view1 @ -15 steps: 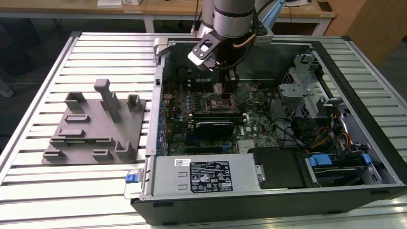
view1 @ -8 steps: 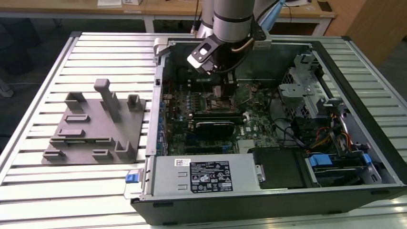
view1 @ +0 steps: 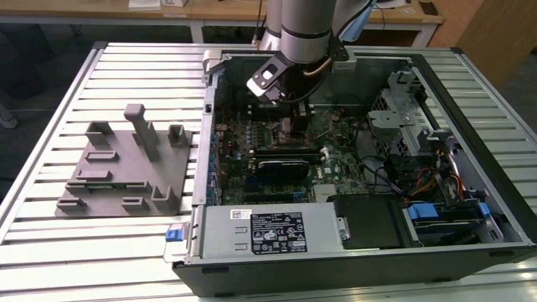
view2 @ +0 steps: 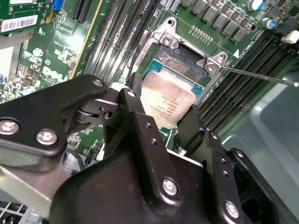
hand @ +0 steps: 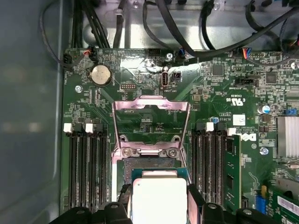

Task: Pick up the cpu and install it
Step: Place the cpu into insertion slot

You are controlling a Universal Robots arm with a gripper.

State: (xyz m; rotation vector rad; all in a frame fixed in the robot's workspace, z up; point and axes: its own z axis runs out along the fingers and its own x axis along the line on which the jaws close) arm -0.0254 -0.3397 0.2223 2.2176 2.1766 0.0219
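Exterior view: arm (view1: 304, 31) at top centre, reaching down into the open case (view1: 353, 274). The case lay across the centre and right of the slatted tabletop (view1: 126, 245). Grey fixture (view1: 126, 170) sat on the tabletop at the exterior view's left, well apart from the arm.

Second wrist view: gripper (view2: 163, 105) was over the green board (view2: 60, 56). Black fingers (view2: 132, 100) were narrow, clamped on the cpu (view2: 170, 93), one on each opposite edge, metal top facing the camera. The cpu was over the socket (view2: 182, 58) and covered part of it; the rest lay exposed. Couldn't tell if it touched the socket. Thin lever (view2: 257, 75) stuck out from the socket corner, across the RAM slots (view2: 243, 91).

First wrist view: same grip, cpu between the two fingers and overlapping the socket's near edge. Load plate (hand: 150, 116) stood open just beyond the socket. RAM slots flanked the socket on both sides. Coin cell (hand: 100, 74) sat further out on the board.
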